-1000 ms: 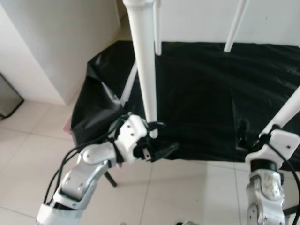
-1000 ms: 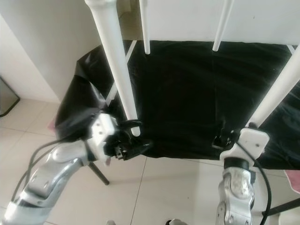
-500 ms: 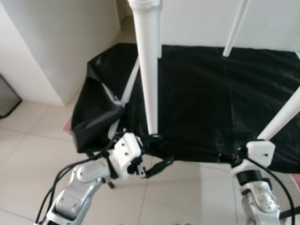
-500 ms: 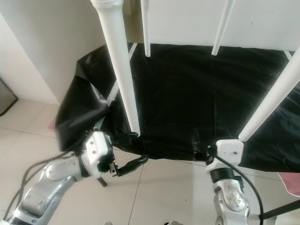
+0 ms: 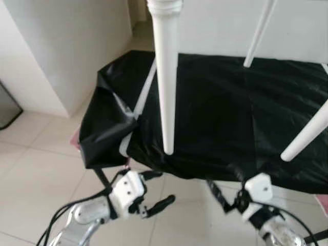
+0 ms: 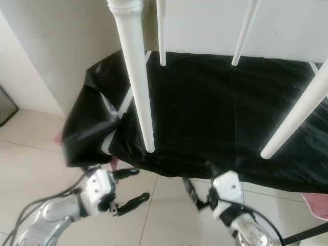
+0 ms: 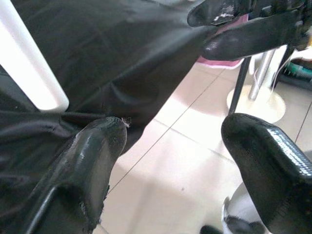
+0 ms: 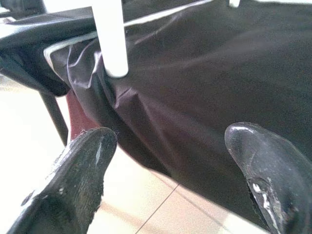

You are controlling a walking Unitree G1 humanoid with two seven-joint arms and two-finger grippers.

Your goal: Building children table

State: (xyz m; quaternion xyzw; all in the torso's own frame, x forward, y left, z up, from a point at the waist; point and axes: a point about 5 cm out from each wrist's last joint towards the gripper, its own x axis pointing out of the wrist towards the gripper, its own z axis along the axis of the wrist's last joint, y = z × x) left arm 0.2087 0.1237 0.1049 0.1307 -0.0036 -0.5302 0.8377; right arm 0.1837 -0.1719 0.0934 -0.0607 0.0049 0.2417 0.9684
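4 white table legs [image 5: 166,82] stand on the black sheet [image 5: 215,113]. Left gripper [image 5: 154,192] and right gripper [image 5: 223,197], both spread and empty, sit below the sheet's near edge. Judged step: release and withdraw. Next: draw both further back from the legs.

Home room, beige tiled floor [image 5: 31,154], plain white walls [image 5: 66,46]
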